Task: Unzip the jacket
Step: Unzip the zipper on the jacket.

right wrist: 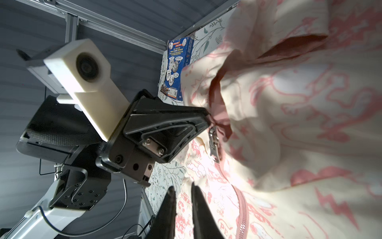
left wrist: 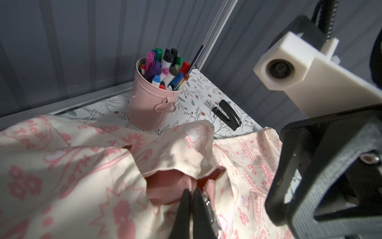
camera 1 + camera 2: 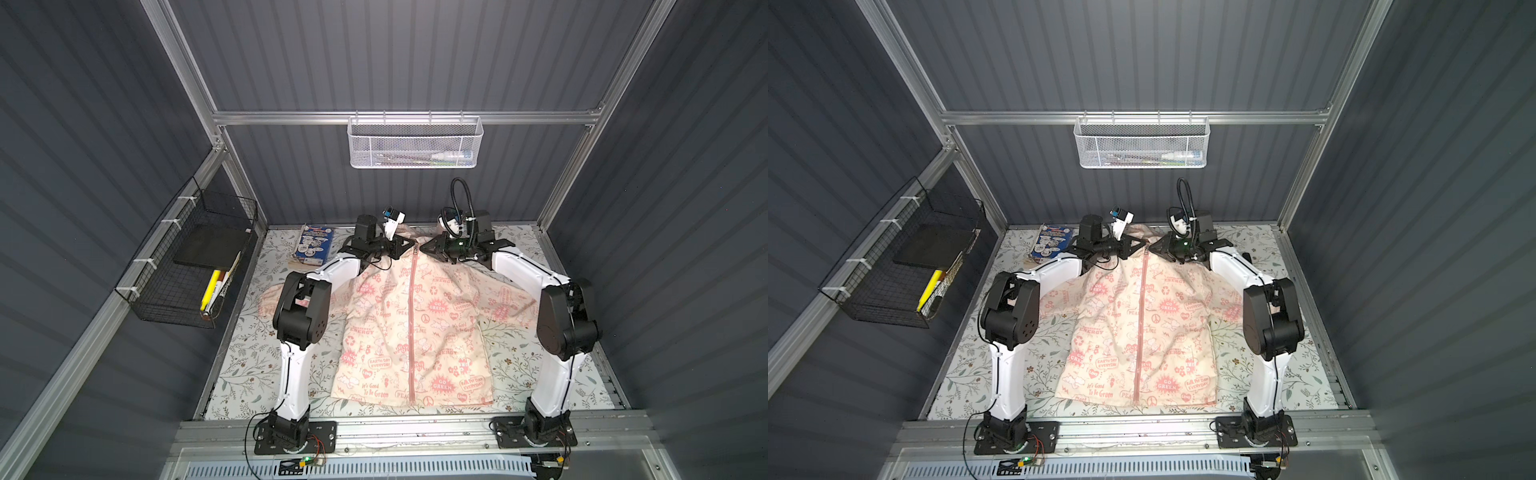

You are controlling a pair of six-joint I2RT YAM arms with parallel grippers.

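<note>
The arms (image 3: pixel 301 309) partly hide the jacket (image 3: pixel 449 332) sleeves. The left gripper (image 2: pixel 191 190) pinches its pink collar, closed; the right gripper (image 1: pixel 183 189) hangs slightly parted, empty. Floral table (image 3: pixel 249 353), grey ribbed walls (image 3: pixel 415 62).

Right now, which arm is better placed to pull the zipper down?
Right. The right gripper is free, jaws slightly apart, close to the zipper pull. The left gripper is shut on the collar of the jacket, so it is better used to hold.
</note>
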